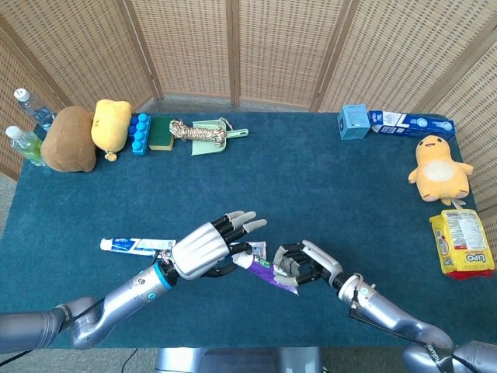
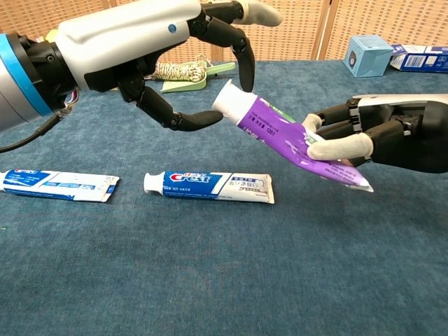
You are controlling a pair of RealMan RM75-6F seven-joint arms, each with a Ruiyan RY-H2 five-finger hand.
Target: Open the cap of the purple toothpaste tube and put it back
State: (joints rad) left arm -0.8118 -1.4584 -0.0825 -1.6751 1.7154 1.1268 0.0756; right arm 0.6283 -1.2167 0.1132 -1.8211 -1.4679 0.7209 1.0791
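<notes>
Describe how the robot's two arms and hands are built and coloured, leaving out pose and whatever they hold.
Both arms are silver-grey metal tubes. The left hand has a glossy silver-white back shell with a small blue dot, black jointed fingers with pale fingertip pads, and a bright blue ring at the wrist, beside thin cables. The right hand shows a dark back, black fingers, a pale thumb pad and a silver edge.

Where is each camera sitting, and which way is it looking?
Head view: high above, looking down on the table; both arms, left hand and right hand show.
Chest view: low, looking level across the table; left hand, right hand.
Both share the purple toothpaste tube and the hands.
</notes>
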